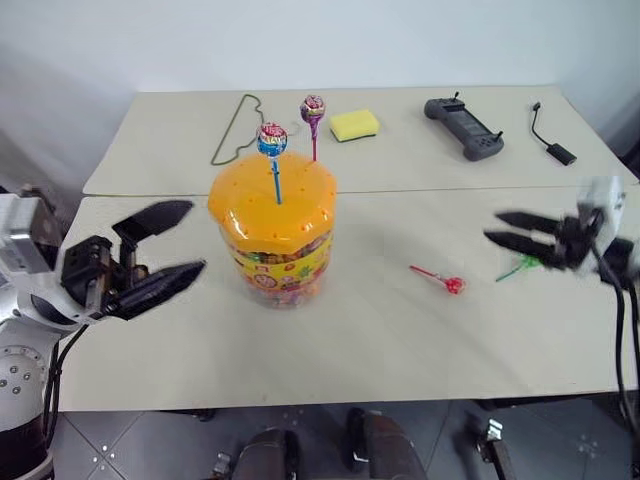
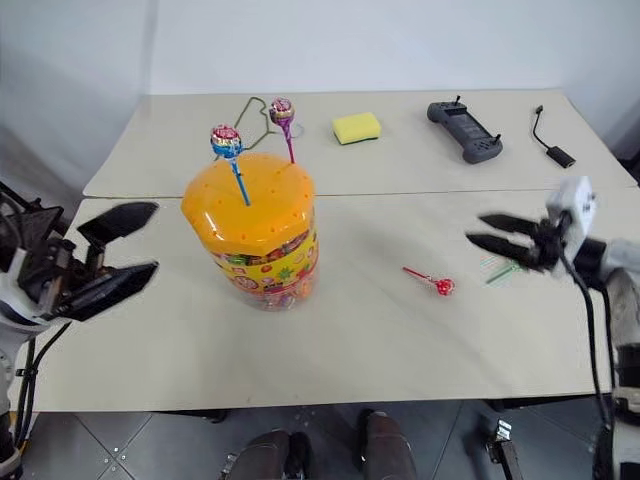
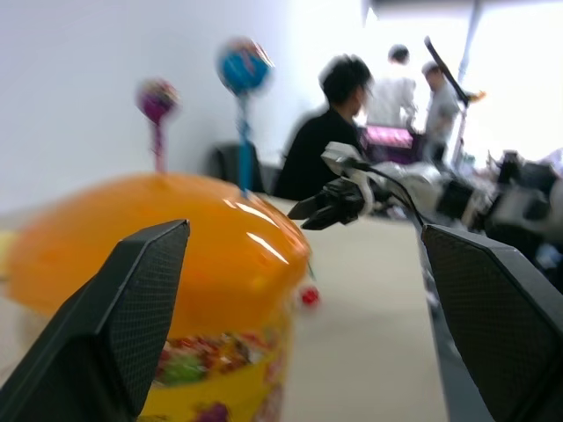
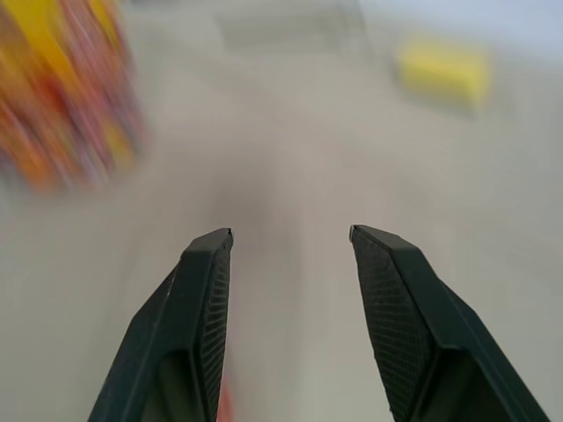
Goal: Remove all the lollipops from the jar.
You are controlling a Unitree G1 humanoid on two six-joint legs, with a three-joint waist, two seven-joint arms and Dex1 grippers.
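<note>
The jar, a clear tub with a yellow candy label and a domed orange lid, stands mid-table. Two lollipops stick up from the lid: a blue one and a purple one. A red lollipop lies on the table right of the jar. A green lollipop lies further right, just below my right gripper. That gripper is open and empty, pointing left toward the jar. My left gripper hangs open and empty just left of the jar, not touching it.
A yellow sponge, a black controller, a black cable with adapter and a thin wire loop lie on the far table. A seam runs between the two tabletops behind the jar. People stand in the background of the left wrist view.
</note>
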